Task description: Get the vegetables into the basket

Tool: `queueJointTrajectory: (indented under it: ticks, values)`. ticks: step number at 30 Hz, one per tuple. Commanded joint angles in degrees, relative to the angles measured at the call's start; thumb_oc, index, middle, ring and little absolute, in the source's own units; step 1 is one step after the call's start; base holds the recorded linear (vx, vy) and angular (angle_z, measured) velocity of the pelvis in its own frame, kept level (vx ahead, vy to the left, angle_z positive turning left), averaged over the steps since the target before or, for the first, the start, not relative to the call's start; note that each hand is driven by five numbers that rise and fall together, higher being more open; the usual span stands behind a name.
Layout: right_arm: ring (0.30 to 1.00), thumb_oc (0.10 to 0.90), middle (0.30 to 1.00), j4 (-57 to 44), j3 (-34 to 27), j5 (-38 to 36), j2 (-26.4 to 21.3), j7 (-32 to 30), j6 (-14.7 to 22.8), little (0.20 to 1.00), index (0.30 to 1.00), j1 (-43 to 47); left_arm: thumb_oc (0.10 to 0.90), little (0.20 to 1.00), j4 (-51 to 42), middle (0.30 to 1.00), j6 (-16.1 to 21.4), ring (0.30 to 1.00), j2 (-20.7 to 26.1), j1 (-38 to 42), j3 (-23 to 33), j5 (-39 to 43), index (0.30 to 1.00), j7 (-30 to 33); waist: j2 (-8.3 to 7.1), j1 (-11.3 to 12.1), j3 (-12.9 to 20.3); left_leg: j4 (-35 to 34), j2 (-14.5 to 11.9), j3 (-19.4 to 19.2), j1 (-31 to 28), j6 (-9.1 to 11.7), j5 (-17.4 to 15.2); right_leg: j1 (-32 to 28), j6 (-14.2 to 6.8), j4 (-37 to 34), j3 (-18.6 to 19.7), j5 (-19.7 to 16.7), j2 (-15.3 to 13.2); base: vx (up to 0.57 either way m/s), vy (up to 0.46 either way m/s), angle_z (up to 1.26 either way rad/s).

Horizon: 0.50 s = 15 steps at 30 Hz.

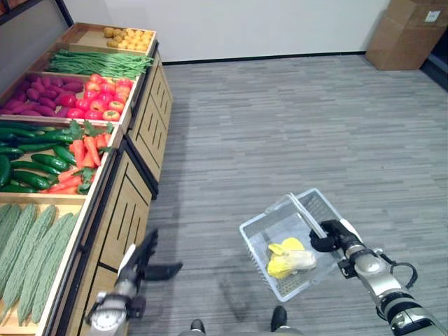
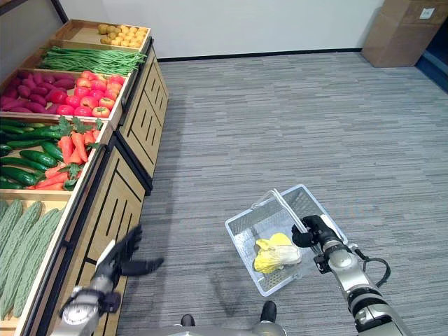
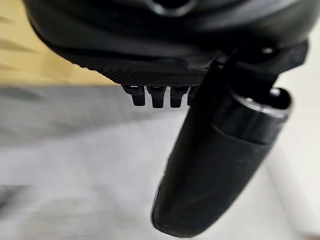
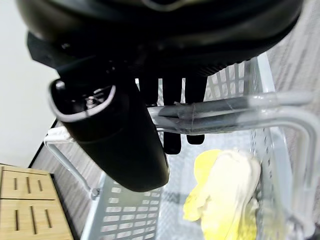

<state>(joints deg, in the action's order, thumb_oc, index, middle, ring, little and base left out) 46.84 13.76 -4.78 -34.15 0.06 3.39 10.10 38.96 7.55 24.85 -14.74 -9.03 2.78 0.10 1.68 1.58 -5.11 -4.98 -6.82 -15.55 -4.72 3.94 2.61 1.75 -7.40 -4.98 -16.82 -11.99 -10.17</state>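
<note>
Grey carpet floor beside wooden produce bins (image 1: 105, 210). Basket (image 2: 246, 231) hangs from right hand (image 1: 329, 236), fingers curled round its handle (image 2: 290, 210), one yellow cabbage (image 1: 288, 257) inside; left hand (image 1: 143, 262) empty, fingers straight, near bitter gourd bin. Likely step: fetching another vegetable, which calls for reaching left into a bin.

Bitter gourds (image 1: 28, 252) cut off by edge

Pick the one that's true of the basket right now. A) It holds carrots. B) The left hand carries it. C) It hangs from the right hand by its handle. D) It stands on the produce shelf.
C: the right hand curls round the handle of the basket, with a yellow cabbage inside.
</note>
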Motion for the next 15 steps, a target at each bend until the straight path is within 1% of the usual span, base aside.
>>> queueJointTrajectory:
  ticks: [1, 2, 3, 5, 7, 10, 12, 15]
  values:
    - [0.3, 0.4, 0.3, -4.2, -5.4, -0.2, -4.4, -3.8, 6.8, 0.3, 0.3, 6.6, 0.9, 1.0, 2.1, 1.0, 2.0, 1.0, 1.6, 3.1, -2.5, -13.2, 1.0, 2.8, -4.95, 0.7, 3.2, 0.0, -2.2, 2.9, 1.6, 3.2, 2.1, -1.3, -5.0, 0.0, 2.8, 1.1, -4.7, 0.0, 0.0, 0.0]
    - [0.3, 0.4, 0.3, -4.7, -5.8, 0.1, -4.4, -4.0, 7.0, 0.3, 0.3, 5.6, 0.9, 1.0, 6.8, 1.0, 1.5, 1.0, 0.1, 4.1, -2.6, -14.0, 1.0, 3.9, -4.96, 0.5, 3.2, 0.0, -2.2, 2.8, 1.6, 3.2, 2.1, -1.3, -5.0, 0.0, 2.9, 1.0, -4.6, 0.0, 0.0, 0.0]
    - [0.3, 0.4, 0.3, -5.2, -7.7, 1.1, -4.2, -4.3, 7.3, 0.3, 0.3, 2.1, 0.9, 1.0, 18.3, 1.0, 0.6, 1.0, -3.8, 6.3, -1.7, -14.0, 1.0, 6.0, -5.08, -0.2, 3.4, 0.0, -2.2, 2.5, 1.6, 3.3, 2.0, -1.1, -4.9, 0.1, 3.2, 1.1, -4.5, 0.0, 0.0, 0.0]
    - [0.3, 0.4, 0.3, -3.8, -8.7, 1.9, -3.9, -4.6, 7.4, 0.3, 0.3, -0.2, 0.9, 1.0, 25.0, 1.0, -0.6, 1.0, -6.0, 7.2, 0.8, -11.5, 1.0, 6.9, -5.19, -0.6, 3.5, 0.0, -2.2, 2.4, 1.6, 3.3, 2.0, -1.0, -4.9, 0.0, 3.3, 1.1, -4.5, 0.0, 0.0, 0.0]
    - [0.3, 0.4, 0.3, -1.6, -9.6, 3.1, -2.9, -5.5, 7.3, 0.3, 0.3, -2.2, 0.9, 1.0, 31.3, 1.0, -1.4, 1.0, -7.6, 8.5, 2.4, -11.3, 1.0, 8.2, -5.27, -1.0, 3.6, 0.0, -2.3, 2.3, 1.5, 3.3, 2.0, -1.0, -4.8, 0.0, 3.4, 1.2, -4.4, 0.01, -0.011, -0.07]
    - [0.3, 0.4, 0.3, 0.2, -11.2, 1.9, -0.6, -6.9, 8.0, 0.3, 0.3, -4.6, 0.9, 1.0, 34.3, 1.0, -1.9, 1.0, -8.7, 9.0, 3.4, -11.4, 1.0, 9.5, -5.23, -1.3, 3.6, 0.0, -2.4, 2.2, 1.3, 3.4, 1.9, -0.9, -4.7, 0.0, 3.5, 1.2, -4.3, 0.01, -0.007, -0.07]
    - [0.3, 0.4, 0.3, 2.1, -12.5, 0.3, 1.0, -7.3, 8.3, 0.3, 0.3, -6.3, 0.9, 1.0, 35.0, 1.0, -1.9, 1.0, -9.7, 9.1, 3.7, -10.6, 1.0, 9.5, -5.19, -1.6, 3.6, 0.0, -2.4, 2.1, 1.2, 3.4, 1.9, -0.9, -4.7, 0.1, 3.5, 1.2, -4.2, 0.01, -0.008, -0.04]
    - [0.3, 0.4, 0.3, 3.6, -13.2, -0.5, 2.3, -7.2, 8.3, 0.3, 0.3, -8.2, 0.9, 1.0, 35.2, 1.0, -1.9, 1.0, -10.5, 8.8, 3.8, -10.2, 1.0, 9.2, -5.15, -1.8, 3.6, 0.0, -2.5, 2.1, 1.3, 3.4, 1.9, -0.9, -4.7, 0.1, 3.6, 1.3, -4.1, 0.0, 0.0, 0.0]
